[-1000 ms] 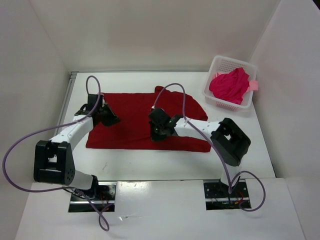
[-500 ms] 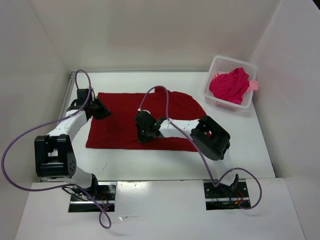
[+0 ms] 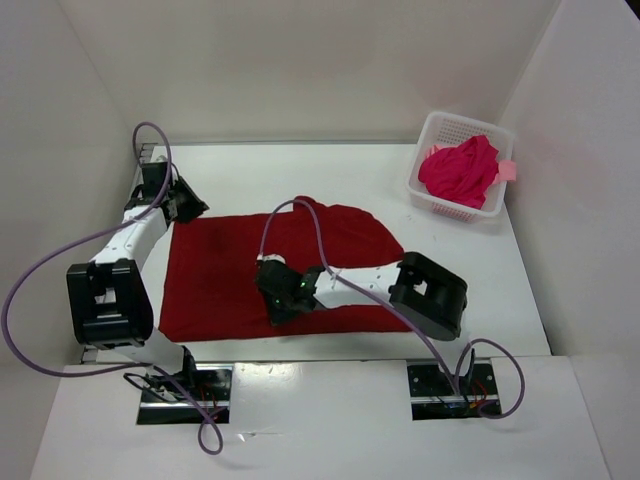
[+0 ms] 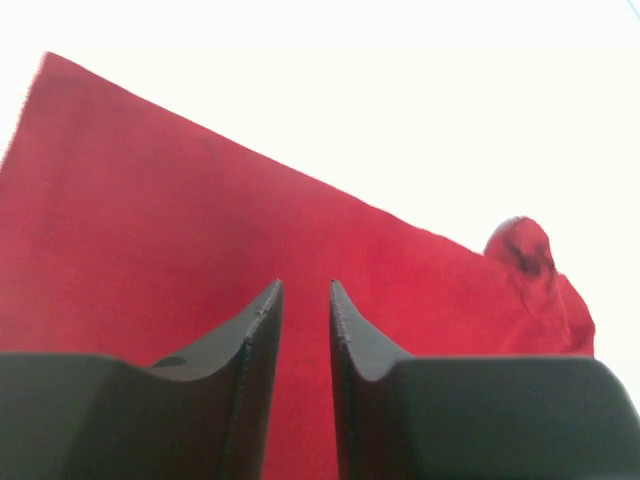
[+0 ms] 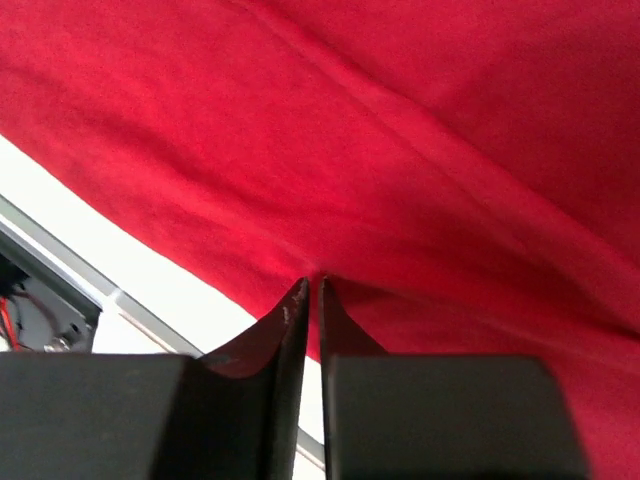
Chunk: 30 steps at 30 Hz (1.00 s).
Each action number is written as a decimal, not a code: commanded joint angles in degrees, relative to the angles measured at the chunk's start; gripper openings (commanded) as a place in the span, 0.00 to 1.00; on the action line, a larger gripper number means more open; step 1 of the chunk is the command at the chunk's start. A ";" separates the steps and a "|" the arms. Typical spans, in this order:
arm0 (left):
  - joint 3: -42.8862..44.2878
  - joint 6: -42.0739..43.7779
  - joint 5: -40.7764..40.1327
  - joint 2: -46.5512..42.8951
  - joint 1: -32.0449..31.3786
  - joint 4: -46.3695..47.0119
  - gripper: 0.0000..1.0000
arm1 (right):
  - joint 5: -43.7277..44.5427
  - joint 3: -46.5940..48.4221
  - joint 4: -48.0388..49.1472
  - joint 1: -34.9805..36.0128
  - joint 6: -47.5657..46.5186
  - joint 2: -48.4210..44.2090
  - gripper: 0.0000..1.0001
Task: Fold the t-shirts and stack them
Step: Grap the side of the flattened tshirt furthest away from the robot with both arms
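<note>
The dark red t-shirt [image 3: 225,270] lies spread flat on the white table, its far edge rumpled into a small hump [image 4: 522,245]. My left gripper [image 3: 188,207] hovers at the shirt's far left corner; in the left wrist view its jaws [image 4: 305,285] stand a little apart, with only cloth showing below the gap. My right gripper [image 3: 279,303] sits near the shirt's front edge. Its jaws [image 5: 312,280] are almost together, and creases of red cloth [image 5: 420,200] pucker at the tips. A crimson-pink t-shirt [image 3: 460,170] is heaped in the basket, with a salmon pink bit [image 3: 507,170] beside it.
The white perforated basket [image 3: 428,192] stands at the far right corner. White walls enclose the table on the left, back and right. Purple cables loop from both arms. The right arm's elbow [image 3: 430,295] rests low over the shirt's right end. The front table edge [image 5: 60,250] is close.
The right gripper has dragged the cloth toward the front left, so the shirt's near edge lies closer to the bases. The left gripper moved back to the far left corner and its jaws parted.
</note>
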 commanded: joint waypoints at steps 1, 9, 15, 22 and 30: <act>1.47 2.22 -3.47 0.37 1.48 1.55 0.33 | 2.40 4.29 -6.93 -3.60 -3.68 -6.29 0.14; 5.69 2.75 -2.78 7.76 1.48 2.34 0.42 | -0.24 8.79 -6.06 -27.40 -12.55 -10.62 0.22; 8.22 3.97 2.77 11.00 -6.93 4.73 0.42 | 3.27 19.49 -7.11 -42.80 -18.09 2.63 0.04; 23.07 5.30 8.38 23.81 -15.13 1.57 0.48 | 2.76 32.08 -11.42 -47.65 -20.12 14.95 0.34; 39.34 4.77 13.40 38.69 -19.35 -2.84 0.60 | -0.40 38.86 -14.59 -48.17 -20.74 21.21 0.47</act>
